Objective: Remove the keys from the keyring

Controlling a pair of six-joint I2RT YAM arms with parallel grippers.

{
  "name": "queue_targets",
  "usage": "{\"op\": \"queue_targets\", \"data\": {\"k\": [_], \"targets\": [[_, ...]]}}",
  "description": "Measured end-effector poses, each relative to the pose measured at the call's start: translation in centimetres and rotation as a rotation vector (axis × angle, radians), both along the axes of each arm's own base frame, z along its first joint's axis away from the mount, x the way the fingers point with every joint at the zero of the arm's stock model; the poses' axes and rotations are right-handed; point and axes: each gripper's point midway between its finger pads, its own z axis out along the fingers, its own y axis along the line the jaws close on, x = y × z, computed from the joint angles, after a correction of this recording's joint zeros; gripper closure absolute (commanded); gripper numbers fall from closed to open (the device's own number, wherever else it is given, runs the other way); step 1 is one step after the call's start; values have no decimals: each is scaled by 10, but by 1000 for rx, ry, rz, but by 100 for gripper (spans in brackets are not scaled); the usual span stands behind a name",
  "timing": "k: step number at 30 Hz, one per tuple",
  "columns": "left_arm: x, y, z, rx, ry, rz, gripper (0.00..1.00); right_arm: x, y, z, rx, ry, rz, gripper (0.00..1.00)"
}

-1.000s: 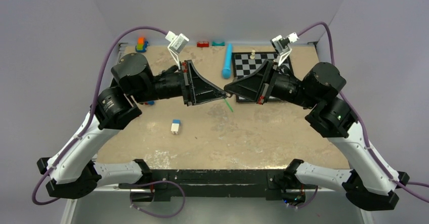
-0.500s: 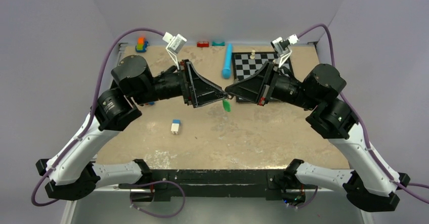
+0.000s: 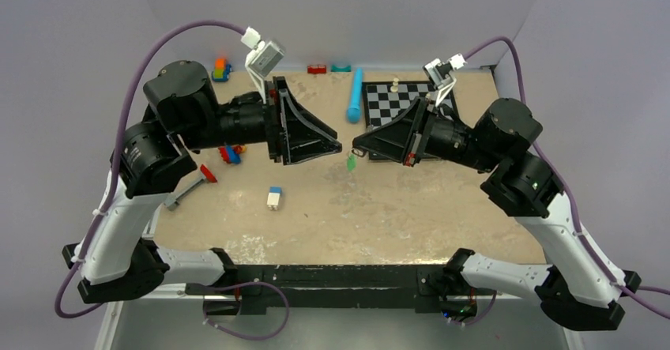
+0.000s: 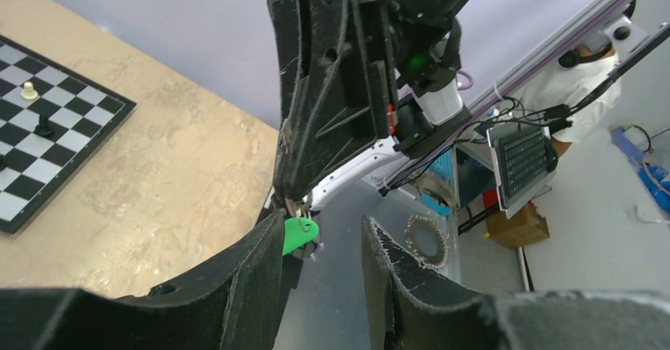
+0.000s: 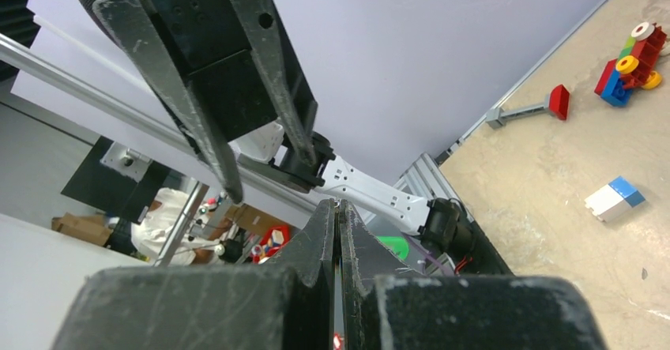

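The keys are a tiny bright green flat piece on a thin silvery ring, hanging above the table's middle. My right gripper is shut on the ring at its tips, and the green piece dangles just below them. In the right wrist view the right gripper is closed, with the green piece partly showing behind one finger. My left gripper is open and empty, just left of the keys. In the left wrist view the left gripper stands apart, with the green piece by its left finger.
A blue-topped white block lies near the table's middle left. A red-headed tool and toy bricks lie under the left arm. A chessboard and a blue cylinder lie at the back.
My left arm has lifted and drawn back to the left, and its jaws now stand apart from the keys. The green piece swung and now hangs from the right gripper, which stayed put.
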Motion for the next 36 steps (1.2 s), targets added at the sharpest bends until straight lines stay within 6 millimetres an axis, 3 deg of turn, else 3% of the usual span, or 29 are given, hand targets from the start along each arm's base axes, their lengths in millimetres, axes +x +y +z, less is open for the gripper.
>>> {"op": "queue_targets", "data": {"k": [9,15,25,31,36], "targets": [[9,-7,-33,127,28,-3,55,4,4,-1,-5,5,0,100],[16,-15,-41,152,50,-7,60,7,7,-4,-13,13,0,100],[17,-17,-41,153,52,-10,74,7,7,-4,-14,14,0,100],[16,-17,-41,152,53,-16,98,7,7,-4,-14,14,-1,100],[15,-17,-40,146,52,-17,100,7,7,-3,-11,11,-1,100]]}}
